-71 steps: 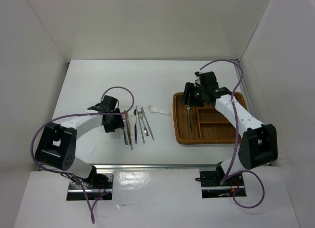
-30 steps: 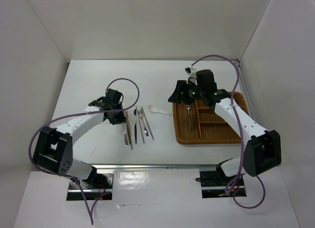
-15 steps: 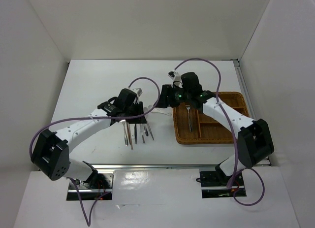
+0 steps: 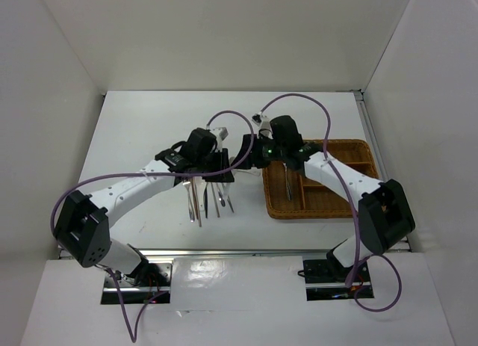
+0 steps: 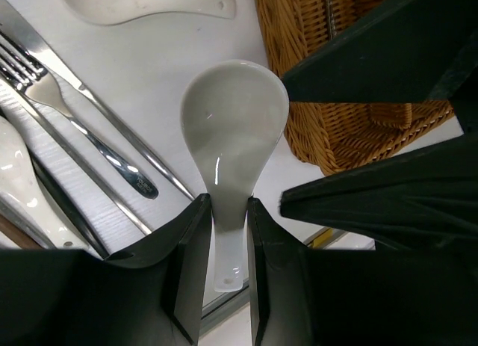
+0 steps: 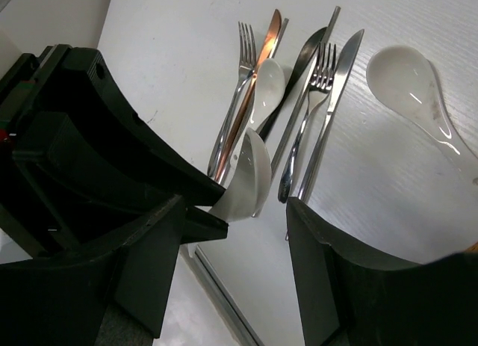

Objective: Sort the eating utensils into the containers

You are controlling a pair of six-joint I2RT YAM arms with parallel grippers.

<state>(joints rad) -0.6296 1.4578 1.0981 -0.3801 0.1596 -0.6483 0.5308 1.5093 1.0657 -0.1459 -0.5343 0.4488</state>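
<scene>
A white soup spoon point(image 5: 233, 129) hangs above the table point(image 5: 160, 69), just beside a corner of the wicker tray point(image 5: 351, 148). Its handle is pinched between the fingers of the left gripper point(image 5: 228, 208), bowl pointing outward. The right gripper point(image 6: 258, 211), spread wide and empty, hovers close by over the loose utensils point(image 6: 317, 99).

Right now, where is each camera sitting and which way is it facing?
Top external: above and behind the bases, facing down at the table; left arm and right arm show.
Left wrist: on the left arm, facing down past its left tool, shut on the white soup spoon.
Right wrist: on the right arm, facing the cutlery row through its open right tool.
Shared: both wrist views show the held spoon.
</scene>
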